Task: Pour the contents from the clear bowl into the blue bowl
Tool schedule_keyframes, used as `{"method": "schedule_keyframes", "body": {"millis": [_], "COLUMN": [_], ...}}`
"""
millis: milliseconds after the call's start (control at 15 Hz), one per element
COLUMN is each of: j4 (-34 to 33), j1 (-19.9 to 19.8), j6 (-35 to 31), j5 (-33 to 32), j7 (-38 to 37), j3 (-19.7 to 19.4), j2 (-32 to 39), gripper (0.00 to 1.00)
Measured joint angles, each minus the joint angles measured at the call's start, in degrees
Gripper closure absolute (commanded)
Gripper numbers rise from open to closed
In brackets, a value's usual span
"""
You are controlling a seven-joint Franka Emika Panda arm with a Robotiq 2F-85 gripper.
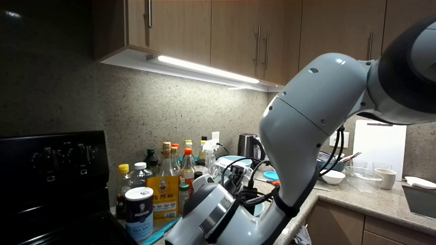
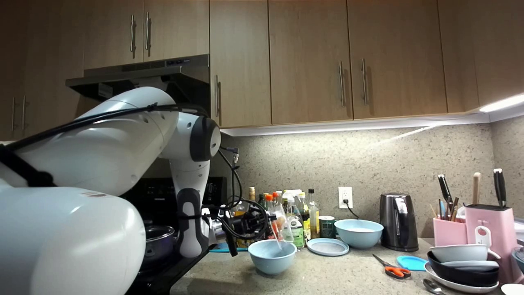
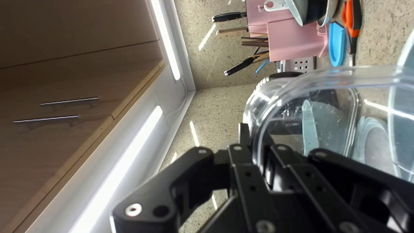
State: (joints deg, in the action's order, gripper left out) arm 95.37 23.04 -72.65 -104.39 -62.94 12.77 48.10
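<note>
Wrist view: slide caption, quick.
Gripper pinches the clear bowl by its edge, blue bowl cropped at right, scissors and pink utensil holder beyond.

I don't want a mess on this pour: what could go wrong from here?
The gripper pinches the clear bowl only at its rim, so the bowl may twist or slip. In an exterior view, its tilted low edge overlaps the opening of the blue bowl below; whether they touch is unclear, but lowering it could knock the blue bowl. Bottles show behind it there, so swinging that way might topple one.
</note>
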Motion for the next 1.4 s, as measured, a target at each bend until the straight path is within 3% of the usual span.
{"method": "schedule_keyframes", "body": {"millis": [267, 533, 800, 1200, 1267, 1400], "j4": [0.1, 2.5, 10.6, 18.7, 19.3, 19.4], "j1": [1.0, -1.1, -7.0, -14.1, -14.8, -14.5], "j6": [1.7, 0.8, -12.6, -36.7, -40.6, -41.7], "j5": [1.0, 7.8, 13.1, 18.6, 19.9, 20.1], "j7": [0.0, -0.6, -2.0, -2.1, -1.6, -1.5], "j3": [0.7, 2.4, 4.0, 2.6, 2.2, 1.2], "j2": [-1.8, -7.0, -16.4, -25.8, -26.5, -26.7], "gripper": [0.97, 0.97, 0.97, 0.97, 0.93, 0.93]}}
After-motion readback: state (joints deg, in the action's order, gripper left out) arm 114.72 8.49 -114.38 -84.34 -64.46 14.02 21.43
